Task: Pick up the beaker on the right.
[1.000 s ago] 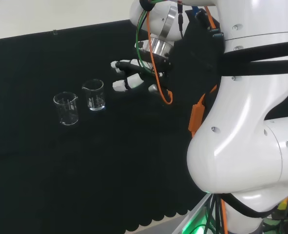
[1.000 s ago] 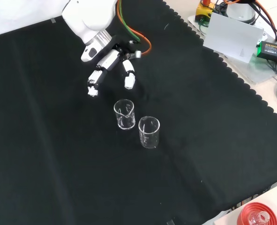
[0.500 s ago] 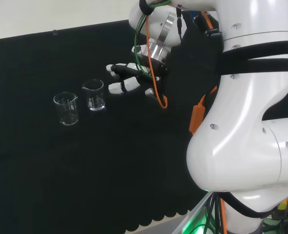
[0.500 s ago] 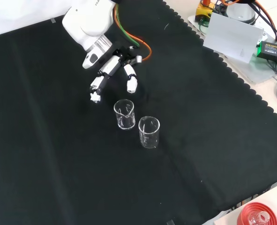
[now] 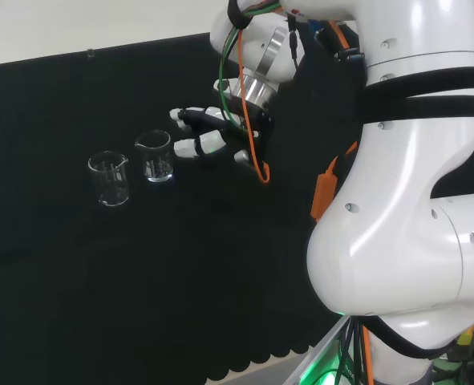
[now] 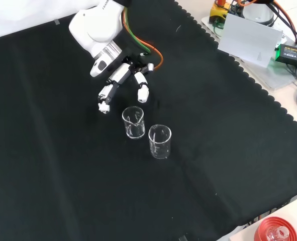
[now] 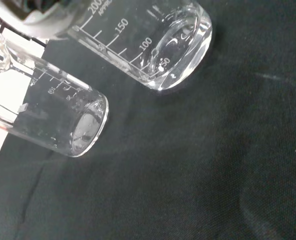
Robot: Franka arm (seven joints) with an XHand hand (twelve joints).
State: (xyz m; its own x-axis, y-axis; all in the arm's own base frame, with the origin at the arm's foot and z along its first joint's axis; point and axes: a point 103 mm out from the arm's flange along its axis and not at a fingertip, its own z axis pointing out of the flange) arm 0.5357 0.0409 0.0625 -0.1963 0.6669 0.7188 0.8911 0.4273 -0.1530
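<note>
**Hand reaches for the right beaker**

In the head view, two clear beakers stand upright on the counter (image 5: 60, 265). The right beaker (image 5: 155, 156) stands just left of the hand (image 5: 208, 136), not touched. The other beaker (image 5: 110, 178) is near. The hand's fingers are open and empty. It should surround the right beaker only, without knocking its neighbour.

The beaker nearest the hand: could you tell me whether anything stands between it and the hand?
Nothing visible does. In the head view the hand hangs just right of the near beaker, with bare black cloth between them. The other beaker stands on the far side, away from the hand.
</note>
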